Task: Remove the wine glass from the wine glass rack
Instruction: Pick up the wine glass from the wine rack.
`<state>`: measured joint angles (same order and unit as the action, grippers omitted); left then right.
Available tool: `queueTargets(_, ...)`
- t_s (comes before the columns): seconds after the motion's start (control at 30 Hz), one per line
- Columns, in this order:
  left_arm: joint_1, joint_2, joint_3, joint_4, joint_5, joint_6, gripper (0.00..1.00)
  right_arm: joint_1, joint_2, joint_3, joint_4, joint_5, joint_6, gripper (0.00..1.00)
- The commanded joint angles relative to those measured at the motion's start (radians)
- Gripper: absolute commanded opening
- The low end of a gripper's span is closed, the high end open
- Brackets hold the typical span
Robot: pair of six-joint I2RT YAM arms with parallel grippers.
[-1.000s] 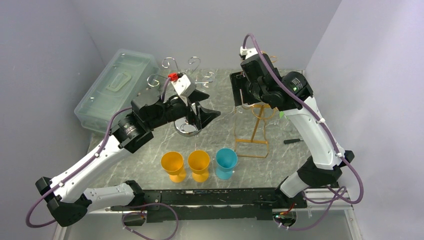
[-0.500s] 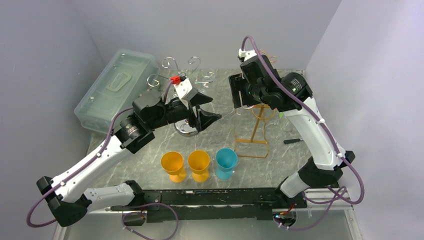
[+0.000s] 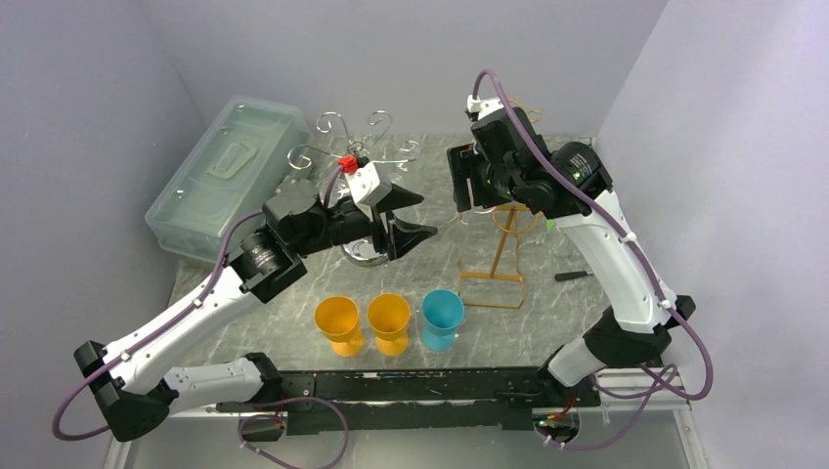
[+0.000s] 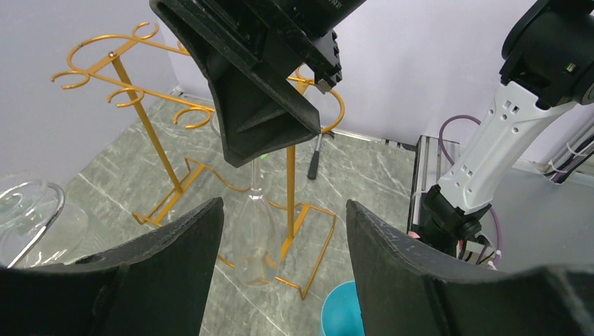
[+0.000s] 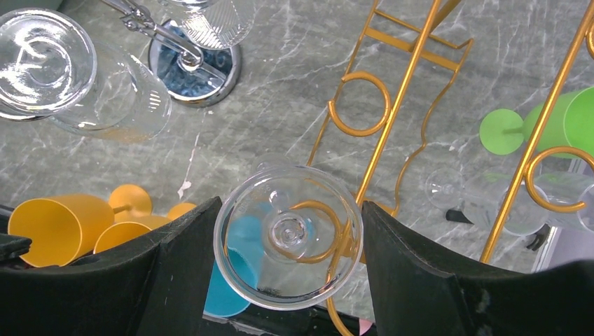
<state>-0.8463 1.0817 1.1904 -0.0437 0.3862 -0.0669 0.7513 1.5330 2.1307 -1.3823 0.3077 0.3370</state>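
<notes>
Right claw (image 5: 287, 210) brackets the hanging wine glass (image 5: 288, 234), grip unclear. Its housing lettering (image 4: 326, 5) is unreadable. Left claw (image 4: 281, 210) hangs released.

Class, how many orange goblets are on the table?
2. The left orange goblet stands at the left end of the front row; the second orange goblet stands beside it, next to the blue goblet. Others may be hidden.
</notes>
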Motion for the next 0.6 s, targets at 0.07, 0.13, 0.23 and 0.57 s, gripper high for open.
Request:
queueTargets(0.07,-0.009,-0.003,-0.009,0.106,-0.007,0.038,0.67,-0.001,-0.024,0.043,0.057,-0.027,0.003,0.39)
queueTargets(0.13,-0.012,-0.005,-0.018,0.117,-0.007,0.046,0.67,-0.001,-0.024,0.043,0.061,-0.027,0.002,0.39)
queueTargets(0.23,-0.016,0.003,-0.022,0.124,-0.003,0.054,0.66,-0.001,-0.024,0.051,0.070,-0.029,0.005,0.39)
queueTargets(0.57,-0.033,0.045,-0.062,0.233,-0.005,0.122,0.62,-0.001,-0.004,0.121,0.058,-0.050,0.012,0.39)
